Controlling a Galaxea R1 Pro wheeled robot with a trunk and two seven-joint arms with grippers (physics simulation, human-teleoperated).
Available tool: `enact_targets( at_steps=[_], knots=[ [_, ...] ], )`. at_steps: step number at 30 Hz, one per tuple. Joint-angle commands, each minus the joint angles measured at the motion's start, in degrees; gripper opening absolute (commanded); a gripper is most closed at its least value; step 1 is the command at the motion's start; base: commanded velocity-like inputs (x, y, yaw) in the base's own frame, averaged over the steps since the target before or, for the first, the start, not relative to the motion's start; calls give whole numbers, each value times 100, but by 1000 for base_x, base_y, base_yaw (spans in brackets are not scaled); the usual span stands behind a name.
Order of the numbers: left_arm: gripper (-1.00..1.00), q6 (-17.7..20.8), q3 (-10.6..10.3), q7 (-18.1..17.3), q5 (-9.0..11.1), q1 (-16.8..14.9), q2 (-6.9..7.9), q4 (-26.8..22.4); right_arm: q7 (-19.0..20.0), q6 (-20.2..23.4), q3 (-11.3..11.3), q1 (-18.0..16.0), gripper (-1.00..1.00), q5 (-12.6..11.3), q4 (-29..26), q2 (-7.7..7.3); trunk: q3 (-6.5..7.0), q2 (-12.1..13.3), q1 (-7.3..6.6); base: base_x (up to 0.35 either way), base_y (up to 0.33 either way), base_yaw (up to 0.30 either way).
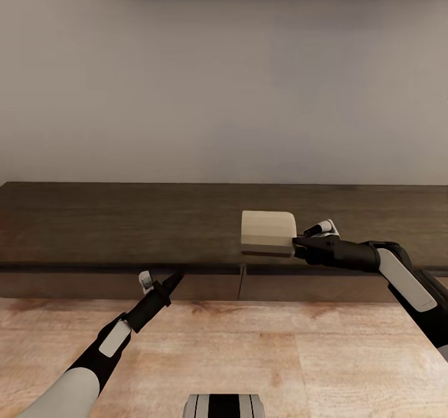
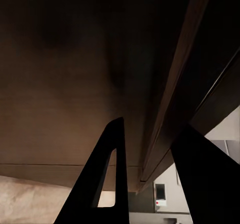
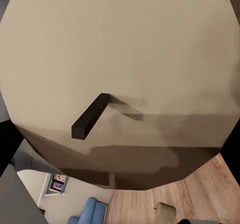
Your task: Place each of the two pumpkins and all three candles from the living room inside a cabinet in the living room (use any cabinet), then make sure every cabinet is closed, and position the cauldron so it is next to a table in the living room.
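Head view: I face the long dark cabinet (image 1: 124,225), which crosses the middle of the frame under a pale wall, with wood floor (image 1: 249,356) along the bottom.
Right gripper: my right gripper (image 1: 297,244), right of centre, is clamped on a tan candle (image 1: 269,233), held on its side over the cabinet's front edge.
Right wrist view: the candle's flat end (image 3: 120,59) takes up most of the frame, its dark wick (image 3: 91,116) just left of centre (a second small tan cylinder (image 3: 165,212) sits on the floor at the lower right, probably another candle).
Left gripper: my left gripper (image 1: 171,281), lower left of centre, points at the drawer fronts; in the left wrist view its fingers (image 2: 107,184) stand apart with nothing between them, close to the dark wood front (image 2: 75,84).
Step in hand: getting a drawer open so this candle can go in; the fronts look closed.
Next move: I judge the left fingers must catch a front's edge near the seam (image 1: 241,281) and pull, the right holding the candle clear until there is room.
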Motion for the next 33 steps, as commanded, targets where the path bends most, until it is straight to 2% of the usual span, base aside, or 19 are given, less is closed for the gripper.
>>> enact_targets(
  at_steps=[1, 16, 23, 33],
  knots=[
    [-100, -21, -10, 13, -47, 0, 2, 13, 15, 22, 11, -6, -100, -18, 3, -1, -5, -1, 0, 0, 0, 0],
    [-100, -21, -10, 13, -52, 0, 2, 13, 23, 22, 11, -6, -100, -18, 3, 3, -5, -1, 0, -34, 0, 0],
    [-100, -21, -10, 13, -51, 1, 2, 13, 24, 22, 11, -6, -100, -18, 3, 4, -5, -1, 0, -203, 0, 0],
    [-100, -21, -10, 13, -52, -1, 2, 12, 24, 22, 11, -6, -100, -18, 3, 3, -5, -1, 0, -20, 0, 0]
  ],
)
